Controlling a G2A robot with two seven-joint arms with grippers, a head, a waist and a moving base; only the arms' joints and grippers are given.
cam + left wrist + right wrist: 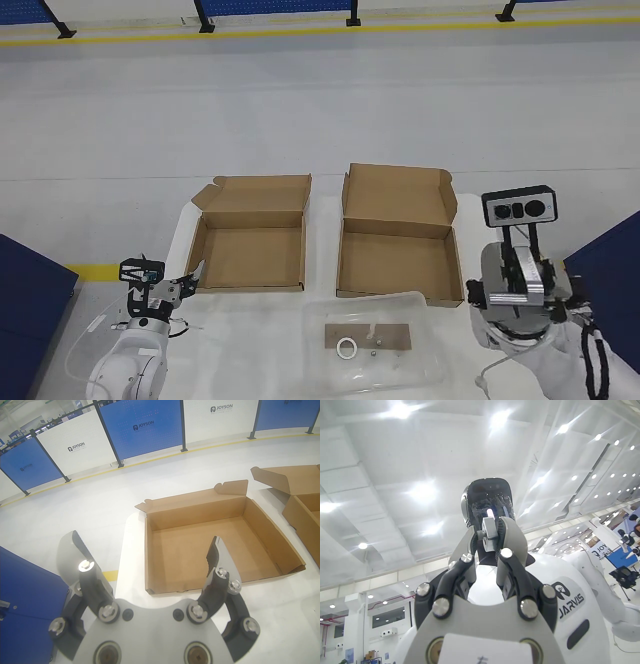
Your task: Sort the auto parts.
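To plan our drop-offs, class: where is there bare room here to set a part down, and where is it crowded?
Both box floors are bare: the left box and the right box. Bare table lies in front of the left box, beside the tray. The tray is crowded: strip, ring, small bits.

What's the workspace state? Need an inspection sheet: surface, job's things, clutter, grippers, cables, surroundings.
Surface: white table.
Job's things: left box and right box, open, no parts seen inside; clear tray holds a white ring and a cardboard piece.
Clutter: nothing seen.
Grippers: left gripper open, near the left box; right gripper pointing up, shut on a grey metal part.
Cables: black cable on the right arm.
Surroundings: grey floor with yellow line; blue and white partitions.
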